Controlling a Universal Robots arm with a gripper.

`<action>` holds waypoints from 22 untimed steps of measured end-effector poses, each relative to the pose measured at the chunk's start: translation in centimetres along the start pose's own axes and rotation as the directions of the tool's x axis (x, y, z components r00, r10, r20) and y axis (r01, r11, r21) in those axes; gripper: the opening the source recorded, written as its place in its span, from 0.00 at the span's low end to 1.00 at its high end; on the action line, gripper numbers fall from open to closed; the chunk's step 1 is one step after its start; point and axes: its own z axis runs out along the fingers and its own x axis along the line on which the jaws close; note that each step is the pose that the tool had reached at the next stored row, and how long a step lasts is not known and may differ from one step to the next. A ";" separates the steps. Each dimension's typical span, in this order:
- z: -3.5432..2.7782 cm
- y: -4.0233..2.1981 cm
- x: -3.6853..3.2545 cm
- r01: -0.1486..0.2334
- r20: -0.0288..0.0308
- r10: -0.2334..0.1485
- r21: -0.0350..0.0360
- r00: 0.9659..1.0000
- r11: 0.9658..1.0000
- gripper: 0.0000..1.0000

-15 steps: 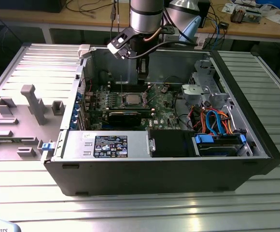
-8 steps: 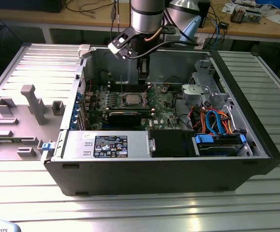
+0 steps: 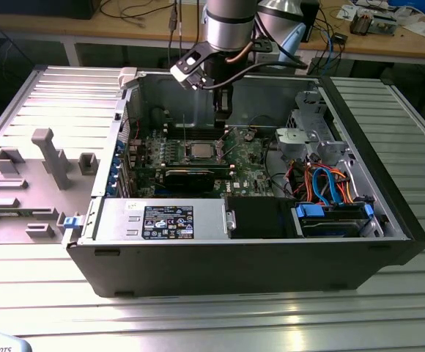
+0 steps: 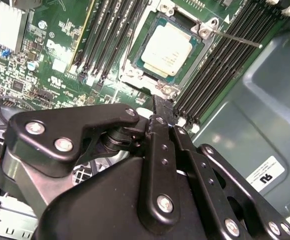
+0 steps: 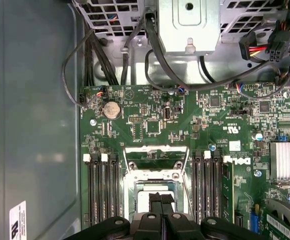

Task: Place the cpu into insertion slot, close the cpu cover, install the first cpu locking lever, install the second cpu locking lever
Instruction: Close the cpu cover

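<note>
Ribbed metal table (image 3: 198, 323) runs under everything, and nearest on it lies the open computer case (image 3: 234, 257), its dark side wall closest in the exterior view. Just inside that wall sit the labelled power supply (image 3: 161, 218) and, toward the exterior view's right, a drive cage (image 3: 333, 218) with blue tabs and orange and blue cables (image 3: 322, 183). On the exterior view's left, outside the case, a grey fixture plate (image 3: 44, 169) carries several upright blocks. Deeper in lies the green motherboard (image 5: 150, 120), with long black memory slots (image 5: 102, 190) on both sides of the insertion slot (image 4: 135, 70). The cpu (image 4: 167, 49) already sits flat in that slot, pale metal top up. The cpu cover (image 5: 157, 148) is not down over it; it is swung back beyond the slot, green board showing through its window. One thin locking lever (image 4: 235, 38) sticks out free past the slot's corner. My pincer (image 5: 160, 196) hangs over the slot's edge, its two fingers (image 5: 155, 205) drawn together with nothing between them; whether they touch the chip I cannot tell. Behind my arm (image 3: 227, 26) stands a cluttered wooden bench (image 3: 396, 44).
</note>
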 end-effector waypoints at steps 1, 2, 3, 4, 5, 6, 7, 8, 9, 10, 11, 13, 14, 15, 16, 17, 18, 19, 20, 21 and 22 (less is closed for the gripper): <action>0.00 0.07 0.00 0.000 0.000 0.000 0.000 1.000 1.000 0.11; 0.00 0.15 0.00 0.000 0.000 0.000 0.000 1.000 1.000 0.11; 0.00 0.22 0.01 0.000 0.000 0.000 0.000 1.000 1.000 0.11; 0.00 0.39 0.01 0.000 0.000 0.000 0.000 1.000 1.000 0.11; 0.01 0.51 0.01 0.000 0.000 0.000 0.000 1.000 1.000 0.11; 0.01 0.60 0.01 0.000 0.000 0.000 0.000 1.000 1.000 0.11; 0.01 0.67 0.02 0.000 0.000 0.000 0.000 1.000 1.000 0.11; 0.01 0.75 0.02 0.000 0.000 0.000 0.000 1.000 1.000 0.11; 0.01 0.82 0.02 0.000 0.000 0.000 0.000 1.000 1.000 0.11; 0.01 0.86 0.02 0.000 0.000 0.000 0.000 1.000 1.000 0.11; 0.01 0.89 0.02 0.000 0.000 0.000 0.000 1.000 1.000 0.11; 0.01 0.98 0.02 0.000 0.000 0.000 0.000 1.000 1.000 0.11; 0.01 1.07 0.02 0.000 0.000 0.000 0.000 1.000 1.000 0.11; 0.01 1.11 0.02 0.000 0.000 0.000 0.000 1.000 1.000 0.11; 0.01 1.15 0.02 0.000 0.000 0.000 0.000 1.000 1.000 0.11; 0.02 1.22 0.02 0.000 0.000 0.000 0.000 1.000 1.000 0.11; 0.02 1.26 0.03 0.000 0.000 0.000 0.000 1.000 1.000 0.11; 0.02 1.30 0.03 0.000 0.000 0.000 0.000 1.000 1.000 0.11; 0.02 1.34 0.03 0.000 0.000 0.000 0.000 1.000 1.000 0.11; 0.02 1.38 0.03 0.000 0.000 0.000 0.000 1.000 1.000 0.11; 0.02 1.42 0.03 0.000 0.000 0.000 0.000 1.000 1.000 0.11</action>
